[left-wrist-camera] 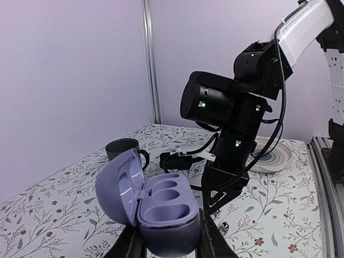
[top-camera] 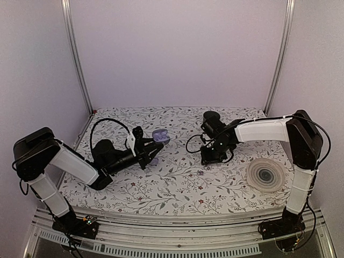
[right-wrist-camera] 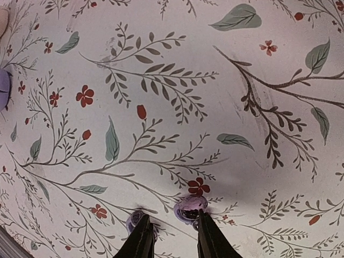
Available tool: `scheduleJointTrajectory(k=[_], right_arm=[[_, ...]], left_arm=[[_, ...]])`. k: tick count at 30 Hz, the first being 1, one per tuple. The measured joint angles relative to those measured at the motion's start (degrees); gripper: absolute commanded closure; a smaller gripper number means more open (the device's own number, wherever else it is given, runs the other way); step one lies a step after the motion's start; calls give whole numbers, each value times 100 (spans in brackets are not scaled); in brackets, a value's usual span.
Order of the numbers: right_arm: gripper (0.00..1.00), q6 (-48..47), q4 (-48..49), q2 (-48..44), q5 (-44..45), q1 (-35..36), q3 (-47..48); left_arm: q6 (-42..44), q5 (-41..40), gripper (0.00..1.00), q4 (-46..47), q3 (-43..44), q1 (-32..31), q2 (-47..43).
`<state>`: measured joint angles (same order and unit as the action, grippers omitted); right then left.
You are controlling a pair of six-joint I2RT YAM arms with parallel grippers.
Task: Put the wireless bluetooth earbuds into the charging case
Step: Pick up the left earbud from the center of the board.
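Note:
The charging case (left-wrist-camera: 161,207) is a small purple clamshell with its lid swung open to the left and its sockets bare. My left gripper (left-wrist-camera: 169,239) is shut on its lower half and holds it above the cloth (top-camera: 160,135). Two small glossy purple earbuds lie on the floral cloth under my right gripper (right-wrist-camera: 173,217). One earbud (right-wrist-camera: 192,206) touches the tip of the right finger, and the other earbud (right-wrist-camera: 133,219) is half hidden behind the left finger. The right jaws stand apart, with only cloth in the gap between them. From the left wrist, one earbud (left-wrist-camera: 224,228) shows below the right gripper (top-camera: 207,160).
A dark mug (left-wrist-camera: 121,149) stands on the cloth beyond the case. A round pale disc with dark rings (top-camera: 267,174) lies at the right, near the right arm. Cables hang around the right wrist. Metal posts and lilac walls close in the back and sides.

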<state>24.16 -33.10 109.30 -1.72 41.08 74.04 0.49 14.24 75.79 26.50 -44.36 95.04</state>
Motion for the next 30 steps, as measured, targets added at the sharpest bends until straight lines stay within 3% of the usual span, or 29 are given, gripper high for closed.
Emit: scheduleJointTrajectory(k=[11, 22, 30], right_arm=[[70, 107, -153, 479, 103, 0, 203], [86, 131, -188, 490, 24, 0, 249], [88, 179, -90, 450, -299, -90, 203]], left_arm=[[15, -22, 100, -24, 0, 0, 0], [20, -63, 100, -28, 0, 0, 0], [20, -83, 100, -26, 0, 0, 0]])
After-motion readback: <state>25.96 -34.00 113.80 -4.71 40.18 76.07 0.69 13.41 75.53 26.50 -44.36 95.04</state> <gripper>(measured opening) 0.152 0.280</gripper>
